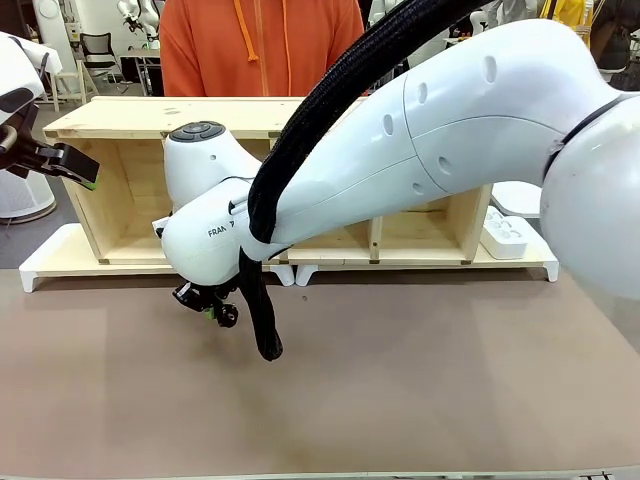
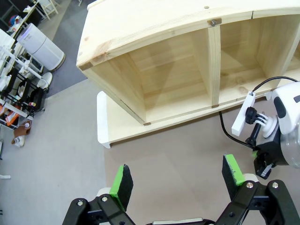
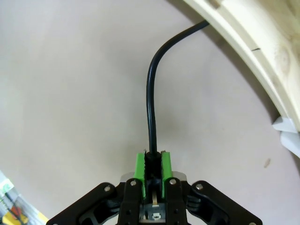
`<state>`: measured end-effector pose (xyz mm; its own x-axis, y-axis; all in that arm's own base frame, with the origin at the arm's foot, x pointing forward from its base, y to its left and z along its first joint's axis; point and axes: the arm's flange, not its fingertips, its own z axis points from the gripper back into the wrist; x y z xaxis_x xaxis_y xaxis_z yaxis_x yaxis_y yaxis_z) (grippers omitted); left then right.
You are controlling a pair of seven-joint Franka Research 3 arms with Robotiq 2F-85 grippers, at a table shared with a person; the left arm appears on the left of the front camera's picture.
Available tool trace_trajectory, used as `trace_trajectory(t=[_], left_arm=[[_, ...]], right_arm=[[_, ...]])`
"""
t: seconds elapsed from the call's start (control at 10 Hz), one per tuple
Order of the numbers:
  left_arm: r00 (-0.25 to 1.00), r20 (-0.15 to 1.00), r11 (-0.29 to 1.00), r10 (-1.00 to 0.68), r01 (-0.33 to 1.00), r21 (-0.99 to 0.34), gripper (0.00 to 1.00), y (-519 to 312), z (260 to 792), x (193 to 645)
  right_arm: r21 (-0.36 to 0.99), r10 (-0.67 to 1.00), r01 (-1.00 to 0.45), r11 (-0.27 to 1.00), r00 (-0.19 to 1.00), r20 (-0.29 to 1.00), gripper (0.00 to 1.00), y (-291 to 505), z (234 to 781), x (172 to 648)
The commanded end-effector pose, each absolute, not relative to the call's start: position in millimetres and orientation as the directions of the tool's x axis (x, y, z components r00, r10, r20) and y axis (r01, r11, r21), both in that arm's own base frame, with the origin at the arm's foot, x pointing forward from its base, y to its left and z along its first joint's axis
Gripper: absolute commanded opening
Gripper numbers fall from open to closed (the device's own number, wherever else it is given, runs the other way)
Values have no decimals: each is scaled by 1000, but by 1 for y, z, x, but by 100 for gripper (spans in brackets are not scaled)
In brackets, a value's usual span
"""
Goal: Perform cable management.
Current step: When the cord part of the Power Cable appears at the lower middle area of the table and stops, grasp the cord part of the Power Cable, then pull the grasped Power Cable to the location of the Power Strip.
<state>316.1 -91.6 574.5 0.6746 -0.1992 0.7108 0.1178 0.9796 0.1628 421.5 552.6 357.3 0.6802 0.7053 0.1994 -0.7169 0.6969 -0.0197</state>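
The cable point(image 3: 150, 93) is a thin black cord that runs from between my right gripper's green pads up to the edge of the wooden shelf point(image 3: 243, 51). My right gripper point(image 3: 152, 161) is shut on it, low over the brown table in front of the shelf's left part point(image 1: 205, 300). In the left wrist view the cable point(image 2: 227, 133) curves from the shelf's foot to that gripper point(image 2: 260, 159). My left gripper point(image 2: 177, 180) hangs open and holds nothing, high at the shelf's left end point(image 1: 80, 168).
The long wooden shelf point(image 1: 130, 120) lies across the table's far side on a white base point(image 1: 50, 262). A white power strip point(image 1: 503, 232) sits at its right end. A person in an orange hoodie point(image 1: 260, 45) stands behind. My right arm point(image 1: 450, 130) spans the middle.
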Motion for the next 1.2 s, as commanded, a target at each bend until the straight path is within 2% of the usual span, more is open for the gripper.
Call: trace_trajectory(t=[0.0,1.1], left_arm=[[675,712,980,-195,114,161,100,-91,575,316],[675,712,980,-195,114,161,100,-91,575,316]], right_arm=[[-17,705,-716,698,682,193,0,554,355,424],[-17,705,-716,698,682,193,0,554,355,424]])
